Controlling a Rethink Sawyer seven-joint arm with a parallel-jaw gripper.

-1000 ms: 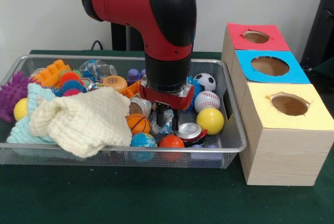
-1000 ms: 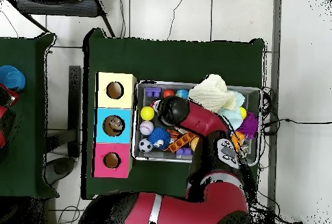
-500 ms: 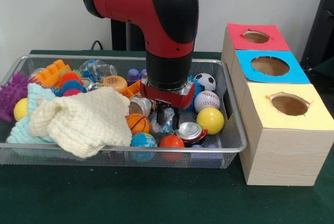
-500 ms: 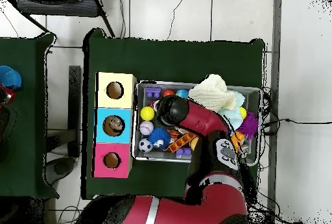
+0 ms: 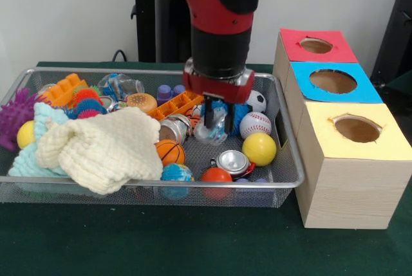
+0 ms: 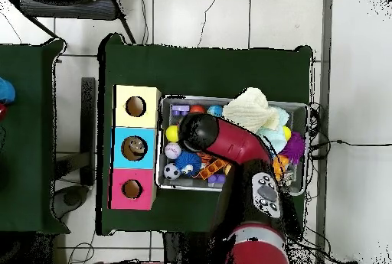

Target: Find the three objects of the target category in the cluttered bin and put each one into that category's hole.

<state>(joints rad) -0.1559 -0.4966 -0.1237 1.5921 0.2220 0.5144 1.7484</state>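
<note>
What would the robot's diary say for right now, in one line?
gripper: shut on crumpled clear wrapper | raised above wire bin | yellow ball in bin

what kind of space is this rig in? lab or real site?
Most likely a robotics lab. A wire mesh bin packed with toy balls and other small props sits on a green-covered table, beside a wooden sorting box with three colour-coded holes. The overhead view shows loose cables on a tiled floor.

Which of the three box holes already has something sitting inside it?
The blue box's hole, the middle one: the overhead view shows a brownish object inside, while the yellow hole and red hole look empty.
</note>
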